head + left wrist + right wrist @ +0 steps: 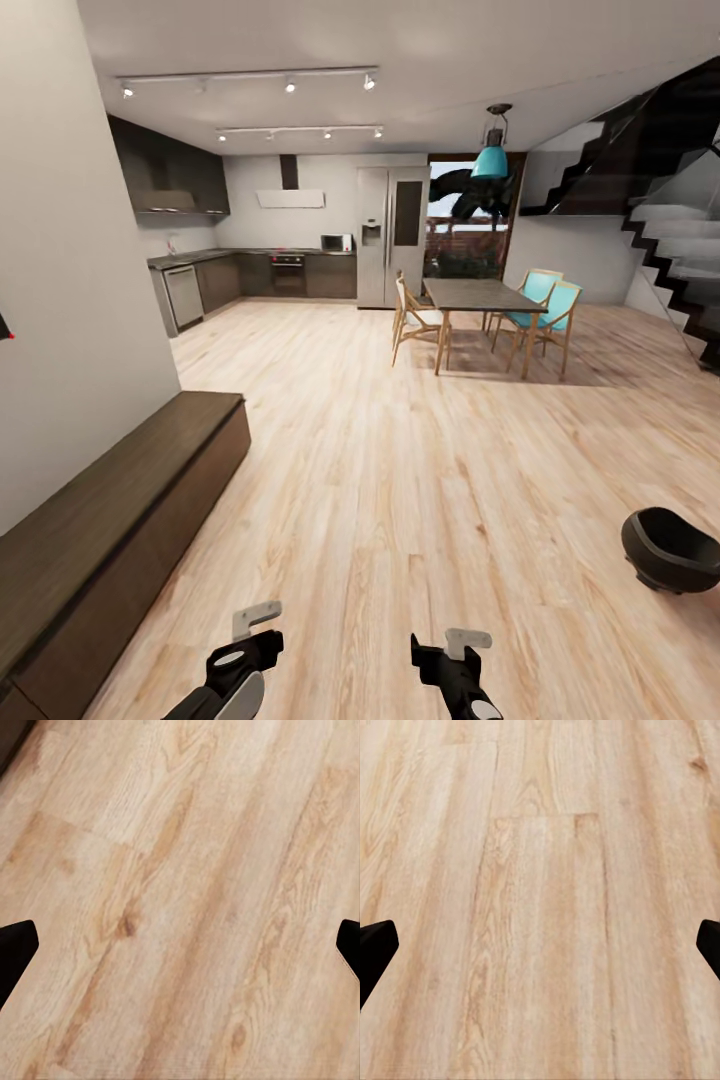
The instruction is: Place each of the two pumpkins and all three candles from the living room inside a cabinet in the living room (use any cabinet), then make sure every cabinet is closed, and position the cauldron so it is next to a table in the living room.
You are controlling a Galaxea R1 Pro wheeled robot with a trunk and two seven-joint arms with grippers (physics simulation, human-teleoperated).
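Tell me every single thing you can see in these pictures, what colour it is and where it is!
cabinet: one, dark brown, long and low along the left wall, closed
cauldron: one, black, on the floor at the right edge
floor: pale wood planks, all across the room
dining table: one, grey top, wooden legs, mid-room at the back
chairs: four around the dining table, two turquoise, two pale wood
fridge: one, silver, back wall
kitchen counters: dark, back left corner
hanging lamp: one, turquoise, above the dining table
stairs: dark, right side
left gripper: one, black and grey, bottom, open
right gripper: one, black and grey, bottom, open
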